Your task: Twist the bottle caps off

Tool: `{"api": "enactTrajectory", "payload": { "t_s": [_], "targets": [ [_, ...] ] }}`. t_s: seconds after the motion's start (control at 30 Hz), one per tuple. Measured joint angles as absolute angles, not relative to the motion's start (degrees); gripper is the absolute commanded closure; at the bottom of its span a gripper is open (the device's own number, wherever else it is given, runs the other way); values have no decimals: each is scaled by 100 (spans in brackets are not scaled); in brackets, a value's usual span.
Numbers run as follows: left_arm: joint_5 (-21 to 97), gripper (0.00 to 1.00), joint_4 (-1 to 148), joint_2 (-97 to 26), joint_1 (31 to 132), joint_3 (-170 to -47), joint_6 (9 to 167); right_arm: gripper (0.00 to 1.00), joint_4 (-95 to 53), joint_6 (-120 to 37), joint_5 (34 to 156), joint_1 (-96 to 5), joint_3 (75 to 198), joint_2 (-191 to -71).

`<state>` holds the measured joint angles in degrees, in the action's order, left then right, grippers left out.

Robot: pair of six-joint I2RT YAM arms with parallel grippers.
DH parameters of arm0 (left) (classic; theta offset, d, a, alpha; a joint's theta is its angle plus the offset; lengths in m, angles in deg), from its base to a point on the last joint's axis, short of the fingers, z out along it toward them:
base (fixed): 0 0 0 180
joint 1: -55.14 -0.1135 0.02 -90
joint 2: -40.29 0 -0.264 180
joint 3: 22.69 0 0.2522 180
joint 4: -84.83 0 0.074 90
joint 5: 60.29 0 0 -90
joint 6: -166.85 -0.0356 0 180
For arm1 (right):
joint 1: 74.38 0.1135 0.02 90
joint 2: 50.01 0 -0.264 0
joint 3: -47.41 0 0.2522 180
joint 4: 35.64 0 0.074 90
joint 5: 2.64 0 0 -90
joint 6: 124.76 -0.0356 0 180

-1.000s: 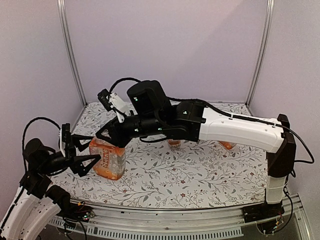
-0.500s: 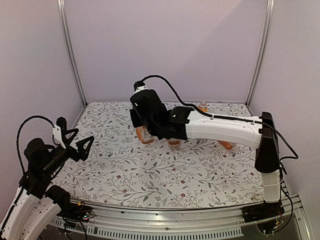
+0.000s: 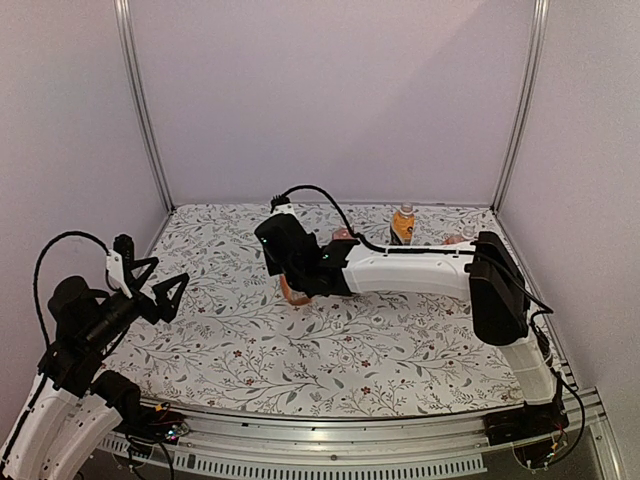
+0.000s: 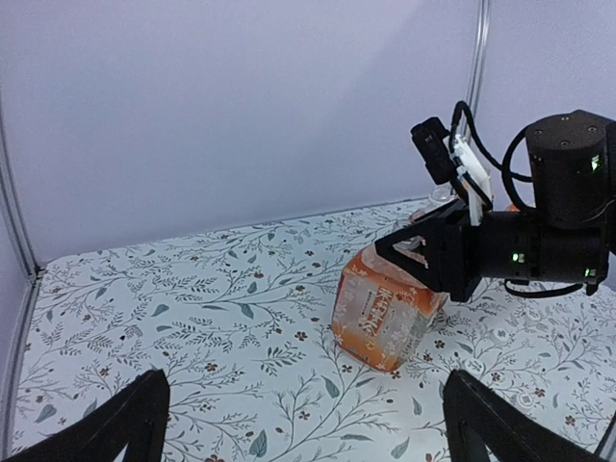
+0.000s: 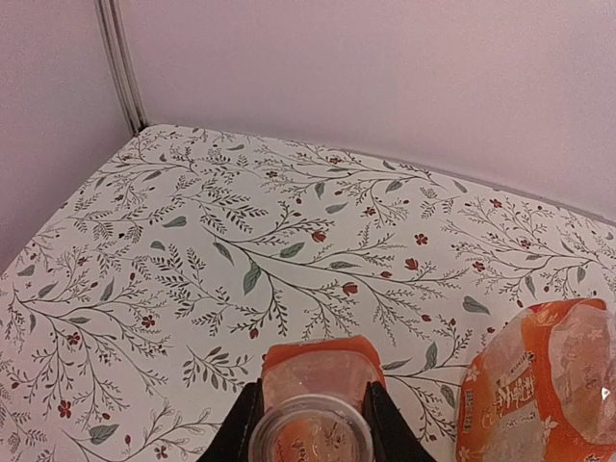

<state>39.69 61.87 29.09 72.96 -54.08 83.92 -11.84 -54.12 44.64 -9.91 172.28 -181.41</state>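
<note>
My right gripper (image 5: 310, 428) is pinching a tilted bottle (image 5: 318, 371) by its neck. The end between the fingers is looking see-through, so I cannot tell whether its cap is on, though no loose cap is showing. My left gripper (image 3: 170, 272) is waiting spread wide, well apart. A second bottle (image 5: 539, 375) is sitting just right of the held one and a third bottle (image 3: 403, 225) is standing beyond it, their tops too small to read. A floral table (image 3: 400, 350), lilac walls and metal posts (image 3: 140, 110) are enclosing the scene.
</note>
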Motion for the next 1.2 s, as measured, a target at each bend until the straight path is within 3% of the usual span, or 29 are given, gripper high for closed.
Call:
{"api": "enactTrajectory", "payload": {
  "t_s": [0.07, 0.17, 0.23, 0.33, 0.37, 0.9, 1.07, 1.2],
  "targets": [
    [4006, 0, 6187, 2909, 7294, -5408, 8392, 47, -1256, -5493, 4469, -996, 17185, -18134],
    [4100, 0, 6187, 2909, 7294, -5408, 8392, 26, -1262, -5504, 4510, -996, 17134, -18132],
    [4153, 0, 6190, 2909, 7294, -5408, 8392, 15, -1192, -5512, 4567, -996, 17097, -18132],
    [4205, 0, 6190, 2909, 7294, -5408, 8394, 10, -1125, -5445, 4597, -996, 17095, -18121],
    [4225, 0, 6190, 2909, 7292, -5408, 8394, 3, -1109, -5425, 4604, -996, 17095, -18110],
    [4336, 0, 6190, 2909, 7283, -5408, 8394, 1, -482, -4559, 5209, -1039, 17418, -17546],
    [4201, 0, 6185, 2933, 7215, -5408, 8392, 1, 132, -4435, 5295, -1446, 17397, -16635],
    [4050, 0, 6177, 3014, 7097, -5408, 8381, 1, 600, -4621, 5203, -2401, 16597, -15242]
  ]
}}
